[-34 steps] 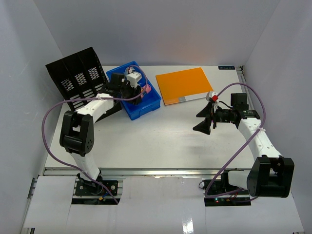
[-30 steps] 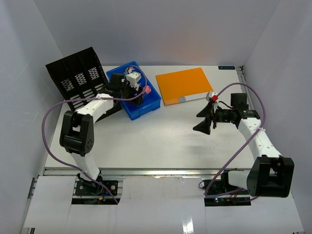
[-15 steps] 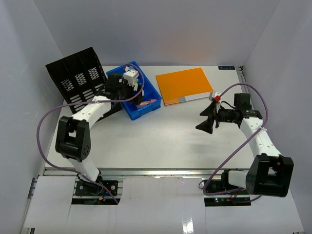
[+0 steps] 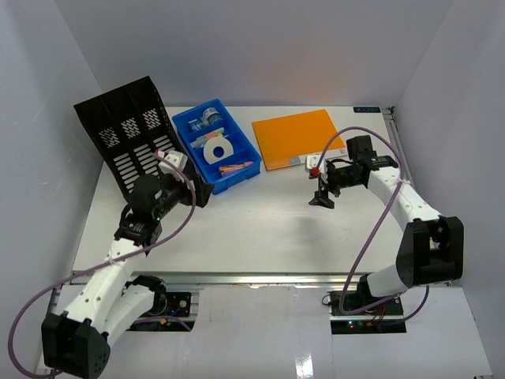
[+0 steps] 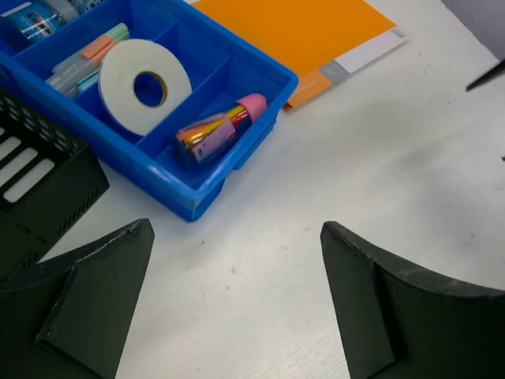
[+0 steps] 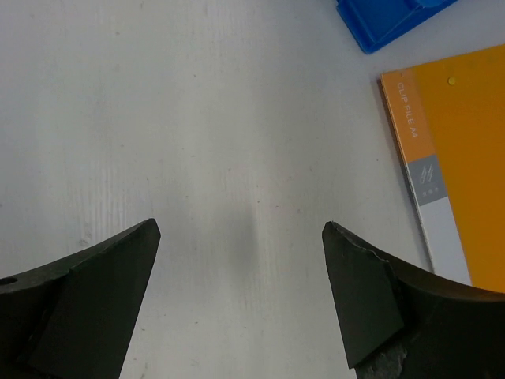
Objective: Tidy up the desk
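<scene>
The desk [image 4: 252, 229] is a wide white tabletop. My left gripper [image 4: 197, 191] hangs open over it, just in front of the blue tray [image 4: 200, 167], with nothing between its fingers. In the left wrist view the left gripper [image 5: 237, 229] frames bare desk [image 5: 268, 268], and the blue tray [image 5: 260, 79] holds a white tape roll [image 5: 146, 87], markers [image 5: 87, 59] and a pink-capped bundle [image 5: 215, 133]. My right gripper [image 4: 319, 188] is open and empty near the front corner of the orange clip file [image 4: 298, 138]. In the right wrist view the right gripper [image 6: 241, 227] spans bare desk [image 6: 237, 118], with the clip file [image 6: 465, 158] at right.
A black slotted file rack [image 4: 126, 130] leans at the back left, beside the tray. A metal rail [image 4: 260, 278] runs along the desk's front edge. White walls close in on the left, back and right. The tray's corner [image 6: 387, 20] shows at the top of the right wrist view.
My left gripper opened over the blue tray, left the pink-capped bundle there, and pulled back toward the near left. My right gripper moved left and back, closer to the orange file.
</scene>
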Controlling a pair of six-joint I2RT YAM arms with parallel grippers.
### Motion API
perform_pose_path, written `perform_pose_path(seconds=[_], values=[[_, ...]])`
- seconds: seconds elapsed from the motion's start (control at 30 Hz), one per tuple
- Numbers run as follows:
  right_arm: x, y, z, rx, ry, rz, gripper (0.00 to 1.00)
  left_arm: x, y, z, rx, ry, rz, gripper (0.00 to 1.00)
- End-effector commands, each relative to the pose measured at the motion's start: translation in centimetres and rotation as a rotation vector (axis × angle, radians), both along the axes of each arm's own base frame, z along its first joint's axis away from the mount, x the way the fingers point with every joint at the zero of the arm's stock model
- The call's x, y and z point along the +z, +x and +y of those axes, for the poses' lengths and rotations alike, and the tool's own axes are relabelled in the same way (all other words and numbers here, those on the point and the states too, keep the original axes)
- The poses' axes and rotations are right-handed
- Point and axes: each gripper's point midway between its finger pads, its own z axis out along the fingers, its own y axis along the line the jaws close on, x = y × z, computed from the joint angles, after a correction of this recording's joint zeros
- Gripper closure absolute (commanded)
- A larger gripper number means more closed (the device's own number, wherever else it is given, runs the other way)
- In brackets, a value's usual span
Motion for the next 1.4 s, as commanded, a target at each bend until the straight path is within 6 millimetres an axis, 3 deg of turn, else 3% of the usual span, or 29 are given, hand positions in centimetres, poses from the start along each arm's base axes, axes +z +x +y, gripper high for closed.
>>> perform_pose_path(seconds=[0.0,0.27,0.37,0.53,0.63,0.83,1.13,1.37], values=[[-0.6,6.3,1.7,-0.017,-0.182,-0.226,0.1,1.1,-1.9,0.4,-0.003,-0.038,-0.069,0.02],[-3.9,11.4,3.8,0.051,-0.277,-0.307,0.01,0.8,-2.5,1.2,0.026,-0.016,-0.072,0.02],[-6.4,13.7,3.7,0.041,-0.332,-0.294,0.11,0.3,-2.2,1.5,0.043,-0.001,-0.048,0.02],[-7.2,16.9,4.3,0.018,-0.353,-0.328,0.22,-0.1,-1.9,1.9,0.068,0.017,-0.03,0.02],[-8.8,18.1,4.2,0.01,-0.377,-0.322,0.33,0.2,-2.0,2.0,0.069,0.017,-0.043,0.02],[-10.6,18.5,3.9,0.015,-0.414,-0.312,0.48,0.4,-2.1,1.6,0.045,0.014,-0.054,0.02],[-12.9,18.0,2.7,-0.001,-0.457,-0.341,0.57,0.2,-2.4,0.7,-0.01,0.0,-0.043,0.02],[-13.8,17.8,2.3,-0.044,-0.451,-0.356,0.7,0.0,-2.3,0.3,-0.021,-0.014,-0.029,0.02]])
